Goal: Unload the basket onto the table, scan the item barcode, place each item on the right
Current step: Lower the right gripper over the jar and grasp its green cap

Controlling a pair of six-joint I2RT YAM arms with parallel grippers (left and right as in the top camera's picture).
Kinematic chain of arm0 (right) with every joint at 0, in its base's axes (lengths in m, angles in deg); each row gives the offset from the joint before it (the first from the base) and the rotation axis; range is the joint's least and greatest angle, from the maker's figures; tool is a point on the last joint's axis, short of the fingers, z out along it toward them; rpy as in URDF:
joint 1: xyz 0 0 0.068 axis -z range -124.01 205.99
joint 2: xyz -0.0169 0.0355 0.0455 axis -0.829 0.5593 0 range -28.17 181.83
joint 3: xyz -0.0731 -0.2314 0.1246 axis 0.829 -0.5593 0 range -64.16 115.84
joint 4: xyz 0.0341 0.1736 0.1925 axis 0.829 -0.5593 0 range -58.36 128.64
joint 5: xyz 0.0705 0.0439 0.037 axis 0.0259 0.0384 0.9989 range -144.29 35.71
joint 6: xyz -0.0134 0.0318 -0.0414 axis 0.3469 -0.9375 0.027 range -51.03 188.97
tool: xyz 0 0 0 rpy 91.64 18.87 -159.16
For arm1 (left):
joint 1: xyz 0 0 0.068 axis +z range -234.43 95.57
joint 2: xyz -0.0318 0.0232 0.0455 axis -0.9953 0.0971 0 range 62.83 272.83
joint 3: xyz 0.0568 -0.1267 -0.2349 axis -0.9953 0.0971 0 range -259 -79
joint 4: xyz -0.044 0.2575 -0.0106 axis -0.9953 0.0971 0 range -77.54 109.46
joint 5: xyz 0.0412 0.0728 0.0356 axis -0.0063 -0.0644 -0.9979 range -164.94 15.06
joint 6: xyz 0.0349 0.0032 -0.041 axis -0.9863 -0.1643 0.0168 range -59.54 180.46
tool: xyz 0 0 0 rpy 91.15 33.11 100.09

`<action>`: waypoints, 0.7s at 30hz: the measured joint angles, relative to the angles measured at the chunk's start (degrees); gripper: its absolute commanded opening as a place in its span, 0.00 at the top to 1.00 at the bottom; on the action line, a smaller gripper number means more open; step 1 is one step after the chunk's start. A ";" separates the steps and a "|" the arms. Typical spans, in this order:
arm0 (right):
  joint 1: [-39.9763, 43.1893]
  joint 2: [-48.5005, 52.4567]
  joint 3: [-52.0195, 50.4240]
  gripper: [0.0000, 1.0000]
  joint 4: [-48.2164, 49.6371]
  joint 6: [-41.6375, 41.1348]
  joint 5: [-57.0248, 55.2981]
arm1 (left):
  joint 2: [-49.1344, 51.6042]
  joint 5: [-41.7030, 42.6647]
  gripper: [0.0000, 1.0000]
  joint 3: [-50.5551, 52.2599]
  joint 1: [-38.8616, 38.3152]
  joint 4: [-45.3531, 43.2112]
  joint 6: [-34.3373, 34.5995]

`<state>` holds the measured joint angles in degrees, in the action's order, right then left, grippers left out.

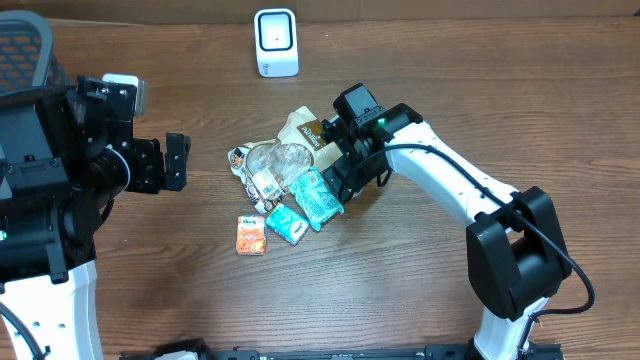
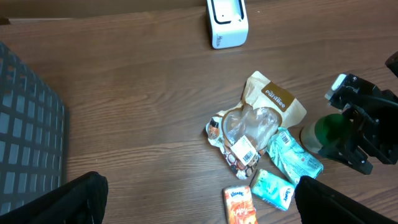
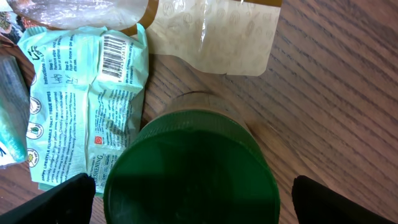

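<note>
- The right gripper's [image 3: 186, 205] fingers [image 3: 65, 199] stand wide, one at 9 o'clock and one at 3 o'clock of the jar's [image 3: 189, 168] green lid.
- A thin gap shows on each side, so the jar is between the fingers but not clamped.
- In the right wrist view the wipes pack [image 3: 87, 106] lies at 10 o'clock of the lid, barcode side up. The pouch [image 3: 214, 34] lies at 12 o'clock.
- Overhead, the jar is mostly hidden under the right gripper, at the 3 o'clock edge of the pile.
- The pouch's clear window [image 1: 278, 160] sits in the middle of the pile.
- The small teal pack [image 1: 287, 224] lies at 6 o'clock of the clear window, and the orange pack [image 1: 251, 235] at 7 o'clock.
- The scanner [image 1: 276, 42] stands upright at 12 o'clock of the pile, well apart from it.
- The left gripper [image 2: 199, 193] is also spread wide and holds nothing. It hangs above bare table [image 1: 400, 290] at 9 o'clock of the pile.
</note>
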<state>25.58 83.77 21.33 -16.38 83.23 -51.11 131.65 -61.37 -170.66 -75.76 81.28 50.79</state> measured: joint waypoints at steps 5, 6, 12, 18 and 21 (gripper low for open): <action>0.04 0.00 0.00 0.11 0.26 -0.79 -0.26 | 0.00 0.00 0.00 0.00 0.00 0.02 0.00; 0.04 0.00 0.00 0.13 0.37 -1.22 -0.52 | 0.00 0.00 0.00 0.00 0.00 0.02 0.00; 0.02 0.00 0.00 0.20 1.20 -6.69 -3.54 | 0.00 0.00 0.00 0.00 0.00 0.00 0.00; 0.04 0.00 0.00 0.32 0.66 -16.63 -5.73 | 0.00 0.00 0.01 0.00 0.00 0.02 0.00; 0.04 0.00 0.00 0.38 -0.96 -25.55 -6.47 | 0.00 0.00 0.00 0.00 0.00 0.02 0.00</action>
<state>25.62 83.77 21.33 -17.34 57.68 -57.58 131.65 -61.37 -170.66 -75.76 81.30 50.79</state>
